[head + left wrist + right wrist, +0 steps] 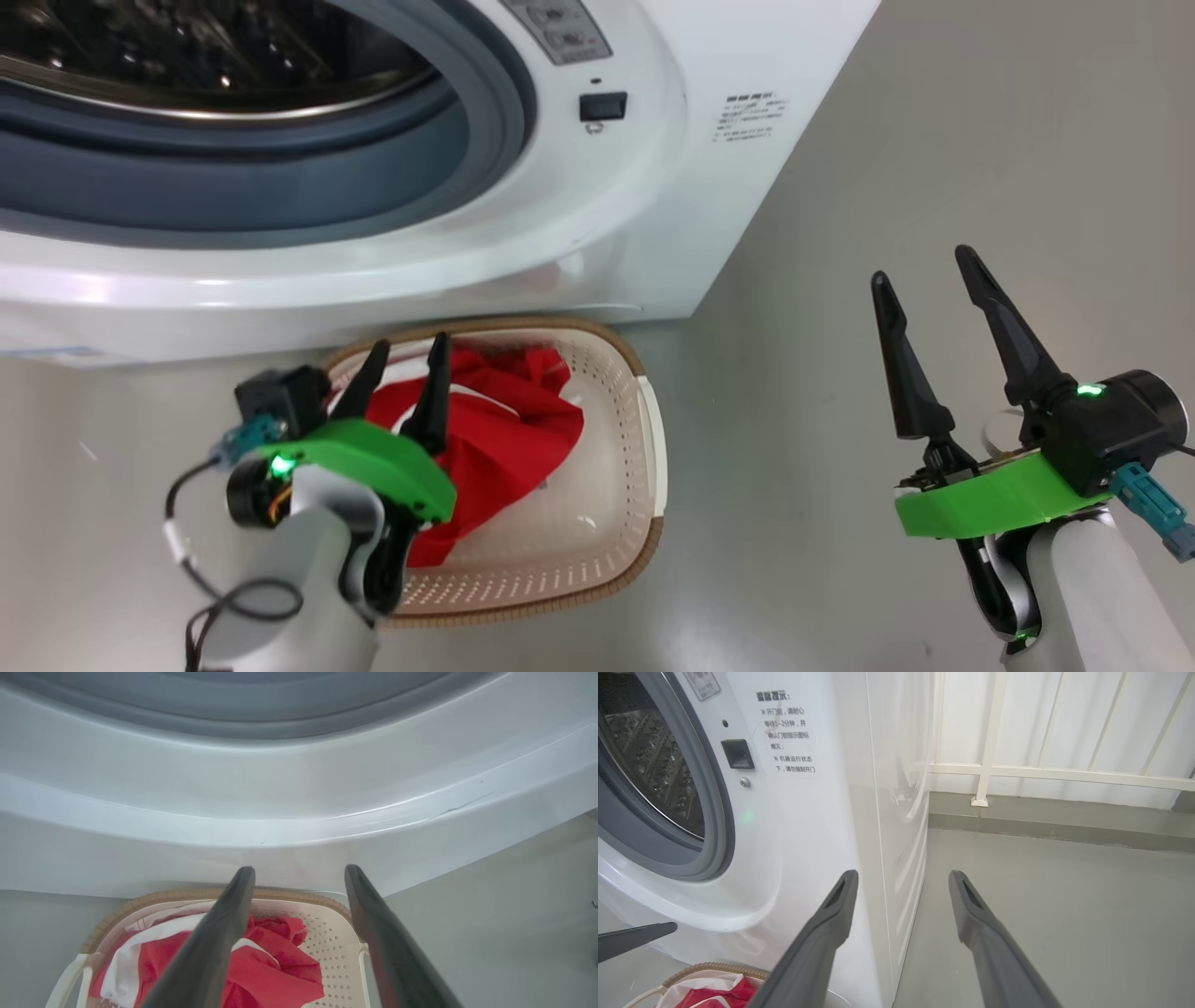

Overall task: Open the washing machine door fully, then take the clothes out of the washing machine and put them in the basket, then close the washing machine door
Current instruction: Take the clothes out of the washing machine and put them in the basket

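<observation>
Clothes (504, 429), bright red with a strip of white trim, lie heaped in the basket (644, 439), filling the half of it on the robot's left while the perforated cream floor of the other half is bare. The basket sits on the grey floor (934, 140), tucked against the foot of the washing machine (653, 215), directly below the round opening, where the grey rubber ring (485, 121) and the steel drum (187, 56) are uncovered. The left gripper (411, 342) hangs over the basket above the red heap, with its two dark fingers spread and nothing between them. In the left wrist view the same left gripper (299, 869) points at the white front of the machine (280, 788). Its fingers stand wide apart and clear of the clothes (275, 970) and of the basket's brown woven rim (327, 933) below. The right gripper (921, 264) is well apart from the basket, over bare floor beside the machine's corner, its jaws also fully spread and empty. From the right wrist, that gripper (903, 873) looks along the machine's side panel (887, 812). That view also takes in a printed label (791, 732), a small dark latch socket (737, 753) and a white railing (1041, 772) behind.
</observation>
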Controlling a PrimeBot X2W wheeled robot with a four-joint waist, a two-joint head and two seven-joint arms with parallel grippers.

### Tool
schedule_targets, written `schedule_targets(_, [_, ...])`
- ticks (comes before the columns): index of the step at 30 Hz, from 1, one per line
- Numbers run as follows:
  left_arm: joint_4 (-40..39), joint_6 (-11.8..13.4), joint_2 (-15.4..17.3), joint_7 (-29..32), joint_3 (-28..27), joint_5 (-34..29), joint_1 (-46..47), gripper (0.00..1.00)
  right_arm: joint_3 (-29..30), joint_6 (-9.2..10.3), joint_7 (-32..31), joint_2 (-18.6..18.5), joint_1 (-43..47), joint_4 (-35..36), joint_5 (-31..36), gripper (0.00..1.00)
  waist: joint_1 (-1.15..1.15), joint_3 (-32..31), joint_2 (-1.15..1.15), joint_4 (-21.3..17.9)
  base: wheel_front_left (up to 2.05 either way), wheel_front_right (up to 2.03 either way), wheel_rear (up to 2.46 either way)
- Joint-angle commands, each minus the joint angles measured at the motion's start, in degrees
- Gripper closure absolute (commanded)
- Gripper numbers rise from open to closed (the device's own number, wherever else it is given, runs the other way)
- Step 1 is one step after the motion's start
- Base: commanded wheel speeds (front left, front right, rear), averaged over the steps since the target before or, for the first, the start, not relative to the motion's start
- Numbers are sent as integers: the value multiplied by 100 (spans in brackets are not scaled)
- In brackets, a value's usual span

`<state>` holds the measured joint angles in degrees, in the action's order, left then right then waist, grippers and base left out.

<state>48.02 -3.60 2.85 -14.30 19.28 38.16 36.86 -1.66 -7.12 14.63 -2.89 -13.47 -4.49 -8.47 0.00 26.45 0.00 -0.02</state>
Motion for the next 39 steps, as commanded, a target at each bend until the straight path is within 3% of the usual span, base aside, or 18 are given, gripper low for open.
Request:
schedule_targets(1, [-164,-35,129,-69,-272,-47,-210,0,-90,-36,37,2,38,93,-19,0,0,-167,0,75,0,0,0])
schedule_targets(9, [-912,-231,16,-69,-959,-164,-798,0,3,-36,37,2,123,-120,-149,0,0,-653,0,168,0,0,0])
schedule_targets(17, [-2345,-214,5,-70,-1155,-1239,-1421,0,93,-36,37,2,257,-294,-189,0,0,-1163,0,273,0,0,0])
schedule_targets(23, [-3196,-109,4,-70,-1269,-1573,-1997,0,121,-36,37,2,383,-345,-188,0,0,-1545,0,308,0,0,0])
schedule_targets(39, [-3721,65,21,-70,-1713,-1933,-3064,0,277,-36,37,2,982,-330,-25,0,0,-2453,0,276,0,0,0])
